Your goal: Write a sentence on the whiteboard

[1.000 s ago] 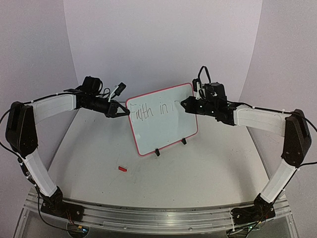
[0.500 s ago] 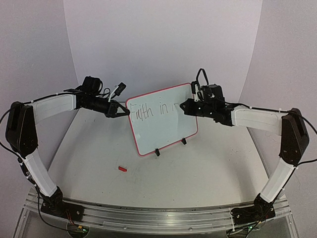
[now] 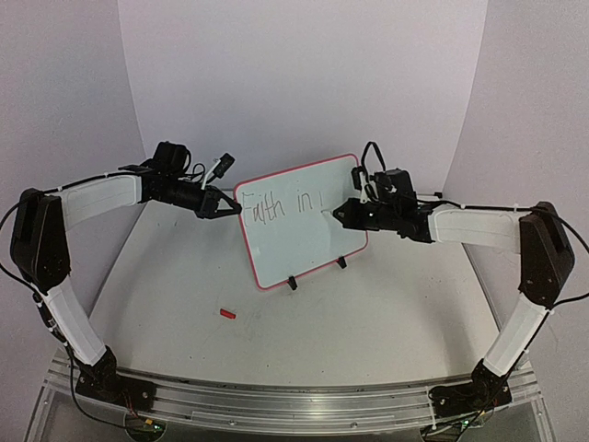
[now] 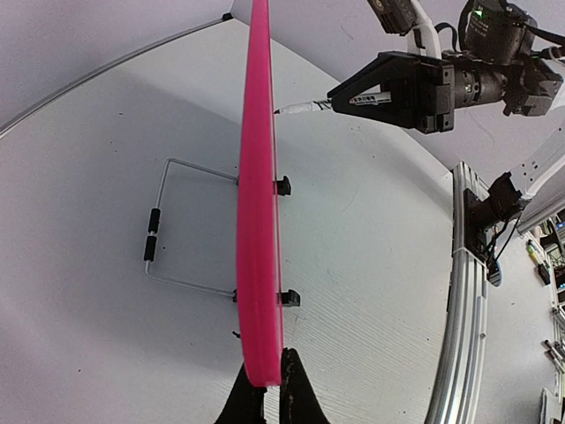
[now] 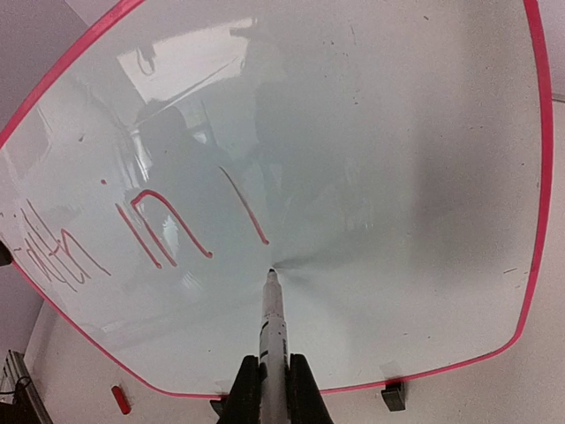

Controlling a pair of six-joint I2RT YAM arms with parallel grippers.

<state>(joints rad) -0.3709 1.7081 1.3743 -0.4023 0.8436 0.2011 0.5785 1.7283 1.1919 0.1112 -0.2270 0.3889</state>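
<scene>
I'm getting the whiteboard [image 4: 259,221] only edge-on from the left wrist, face hiding, the sentence [image 5: 141,231] is running off the right wrist view's left edge, and the marker [image 5: 273,309] is sitting half buried in the right gripper [image 5: 273,364].

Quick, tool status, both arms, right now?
Left tool: closed, pinching the whiteboard by its rim.
Right tool: closed, holding the marker, tip at the board.

Your left arm [image 3: 97,198] and right arm [image 3: 479,224] wear white shells between black joints. Black cables [image 3: 370,155] loop above both wrists, at ten and two o'clock.
</scene>
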